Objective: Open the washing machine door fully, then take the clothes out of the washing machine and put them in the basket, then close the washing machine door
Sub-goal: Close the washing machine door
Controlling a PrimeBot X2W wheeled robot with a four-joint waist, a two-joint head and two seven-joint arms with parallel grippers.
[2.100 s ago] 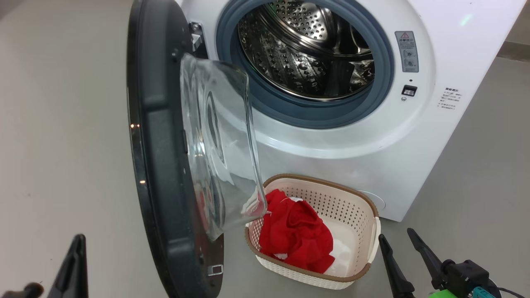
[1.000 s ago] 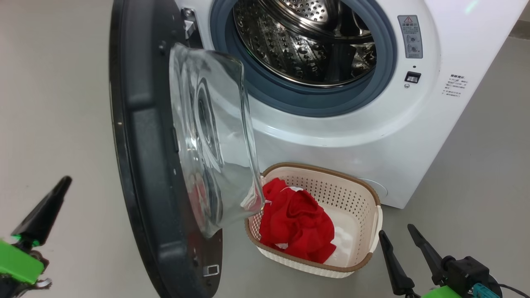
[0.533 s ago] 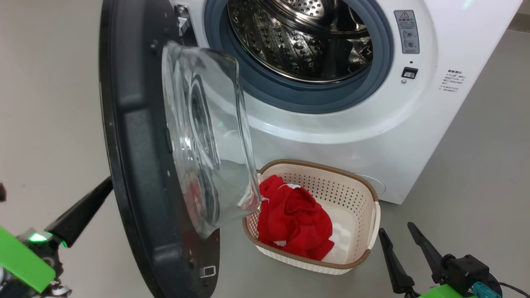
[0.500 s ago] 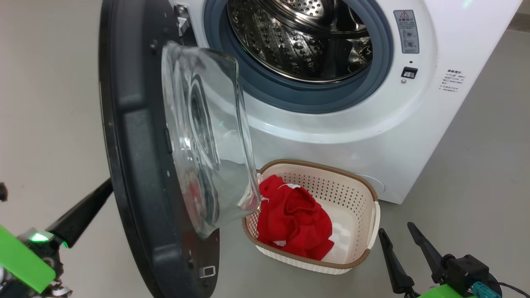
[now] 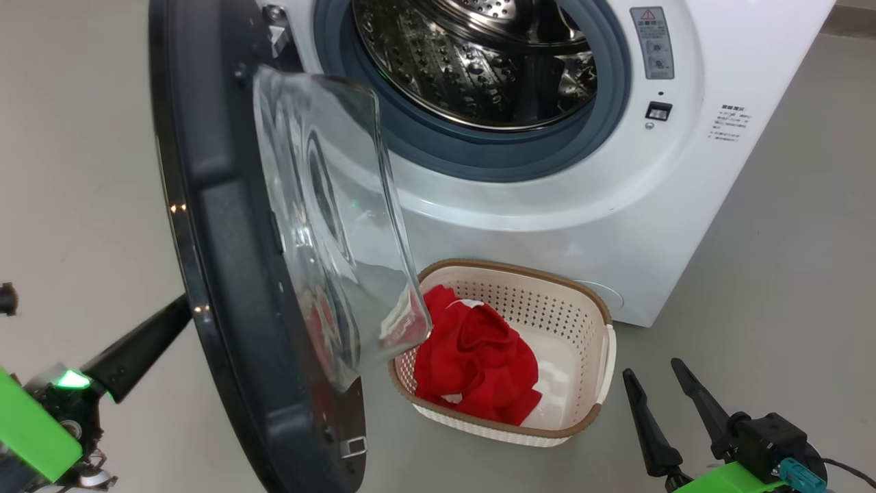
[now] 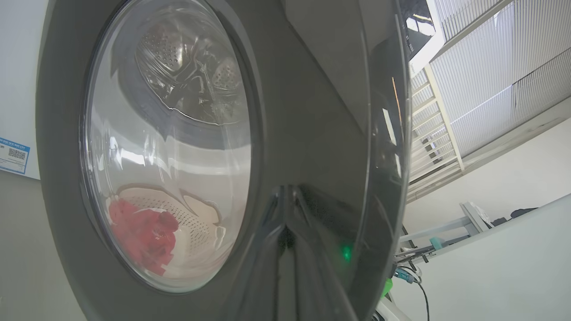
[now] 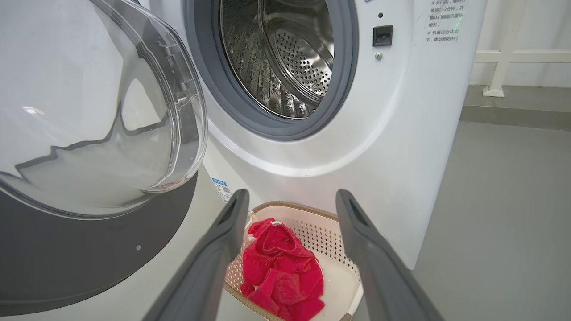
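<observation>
The white washing machine (image 5: pixel 547 226) stands with its steel drum (image 5: pixel 472 61) bare. Its black-rimmed door (image 5: pixel 219 226) hangs open, edge-on at the left, glass bowl facing the basket. The cream basket (image 5: pixel 520 268) sits on the floor before the machine with the red clothes (image 5: pixel 475 366) in it. My left gripper (image 5: pixel 179 311) is shut, its tip against the door's outer face (image 6: pixel 312 111); through the glass there the clothes (image 6: pixel 140 232) show. My right gripper (image 5: pixel 658 380) stands open and holds nothing at the lower right. In its wrist view the right gripper (image 7: pixel 290 200) frames the basket (image 7: pixel 308 211) and clothes (image 7: pixel 281 263).
Grey floor (image 5: pixel 787 274) stretches to the right of the machine and to the left behind the door. A white rail (image 7: pixel 499 58) runs along the wall beyond the machine's right side. The door's lower edge overhangs the basket's left end.
The head camera has shifted, sliding the scene left and up. My left gripper has swung in from the lower left, still shut, until its tip reached the door's outer face. The right gripper stays put.
</observation>
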